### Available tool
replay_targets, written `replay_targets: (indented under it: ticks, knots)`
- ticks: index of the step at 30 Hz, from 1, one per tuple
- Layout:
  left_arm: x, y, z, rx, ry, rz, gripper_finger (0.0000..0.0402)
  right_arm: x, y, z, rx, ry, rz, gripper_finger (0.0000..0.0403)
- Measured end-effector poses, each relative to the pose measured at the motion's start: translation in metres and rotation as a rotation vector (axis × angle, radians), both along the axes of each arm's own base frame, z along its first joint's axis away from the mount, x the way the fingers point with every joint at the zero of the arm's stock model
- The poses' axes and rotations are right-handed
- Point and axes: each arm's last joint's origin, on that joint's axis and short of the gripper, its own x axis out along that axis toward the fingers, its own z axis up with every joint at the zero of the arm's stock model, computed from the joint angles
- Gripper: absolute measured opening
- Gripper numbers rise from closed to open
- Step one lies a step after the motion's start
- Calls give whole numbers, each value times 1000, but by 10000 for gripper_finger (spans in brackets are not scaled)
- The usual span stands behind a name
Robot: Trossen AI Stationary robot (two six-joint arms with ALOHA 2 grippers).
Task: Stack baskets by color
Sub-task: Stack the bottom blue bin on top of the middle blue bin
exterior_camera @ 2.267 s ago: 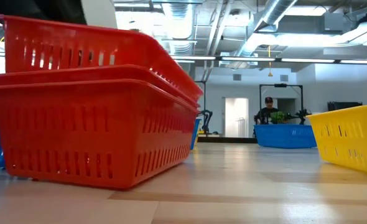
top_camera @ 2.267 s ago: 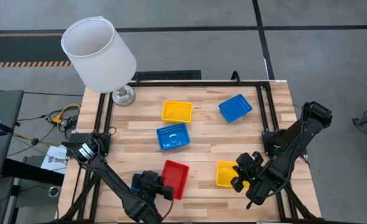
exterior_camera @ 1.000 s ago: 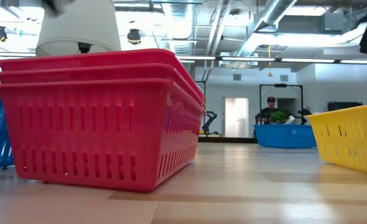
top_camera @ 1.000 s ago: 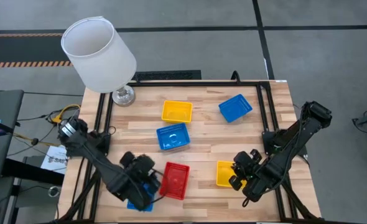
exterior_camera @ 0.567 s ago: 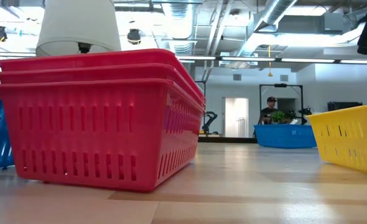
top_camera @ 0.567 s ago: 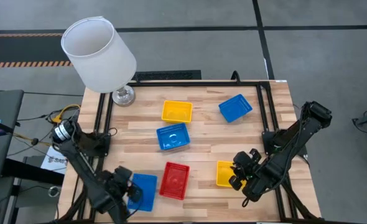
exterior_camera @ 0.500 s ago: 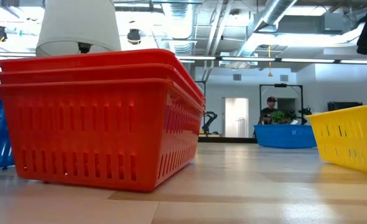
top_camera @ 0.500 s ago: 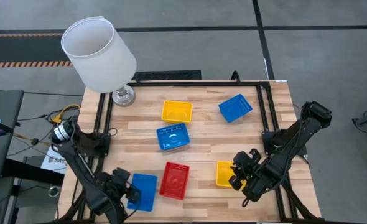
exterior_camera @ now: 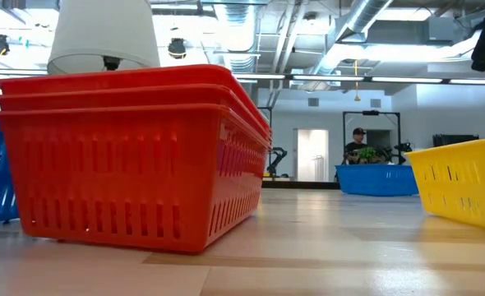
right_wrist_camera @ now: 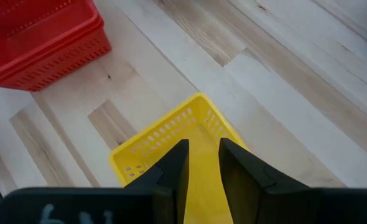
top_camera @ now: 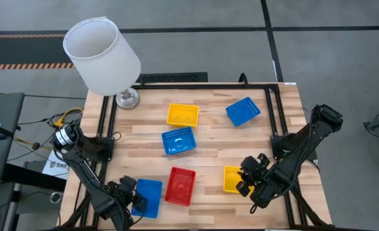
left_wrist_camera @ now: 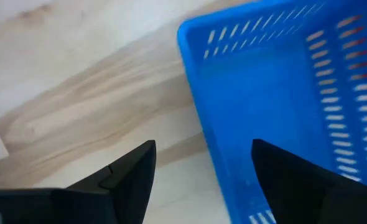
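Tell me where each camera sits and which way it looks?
High view: above the table, looking straight down; both arms show.
Low view: at tabletop height, looking level past the red stack into the room.
Left wrist view: on the left arm, over the blue basket; left gripper open.
Right wrist view: on the right arm, over the yellow basket; both fingers show.
Shared: the red stack.

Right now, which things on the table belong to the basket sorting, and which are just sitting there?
Part of the job:
- red basket stack
- near blue basket, at the open left gripper
- middle blue basket
- far blue basket
- near yellow basket, at the right gripper
- far yellow basket

Just there:
- white lamp
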Motion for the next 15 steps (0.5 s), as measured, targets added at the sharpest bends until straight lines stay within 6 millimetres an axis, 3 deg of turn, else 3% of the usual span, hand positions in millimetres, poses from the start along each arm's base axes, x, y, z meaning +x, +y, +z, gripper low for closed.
replay_targets:
  ticks: [5,13,15]
  knots:
    - [0,1,-9,-24,10,-14,217,0,0,0,0,0,0,113]
    - [1,4,-9,4,18,-36,35,0,0,0,1,0,-1,113]
    - [1,5,-9,11,23,-50,12,0,0,0,0,-1,-1,113]
